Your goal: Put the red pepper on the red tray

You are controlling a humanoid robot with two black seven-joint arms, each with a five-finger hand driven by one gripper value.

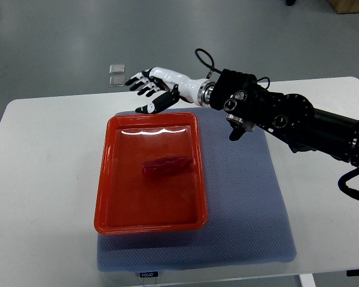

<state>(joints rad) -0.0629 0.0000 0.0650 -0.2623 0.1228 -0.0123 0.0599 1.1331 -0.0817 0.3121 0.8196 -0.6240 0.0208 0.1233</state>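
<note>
A red pepper [166,165] lies inside the red tray [107,179], roughly at the middle of its floor and a little toward the tray's right wall, touching no wall. The pepper is on its side; its long axis runs nearly left to right across the tray, tilted slightly so that the right end sits a bit farther from the camera than the left end. The right end tapers while the left end is blunter; a stem cannot be made out. The red tray rests on the left part of a blue-grey mat [251,203], with its left wall overhanging the mat's left edge, and the mat covers the middle of the white desk [42,179], reaching down to the desk's near edge. The right arm [287,116] comes in from the right edge of the picture and stretches over the far right part of the mat. Its right robot hand [151,88] hangs beyond the tray's far wall, near the tray's far middle, with white and black fingers [137,79] spread and relaxed, pinching nothing and well apart from the pepper. On the floor past the desk's far edge lie two small clear squares [116,74].
</note>
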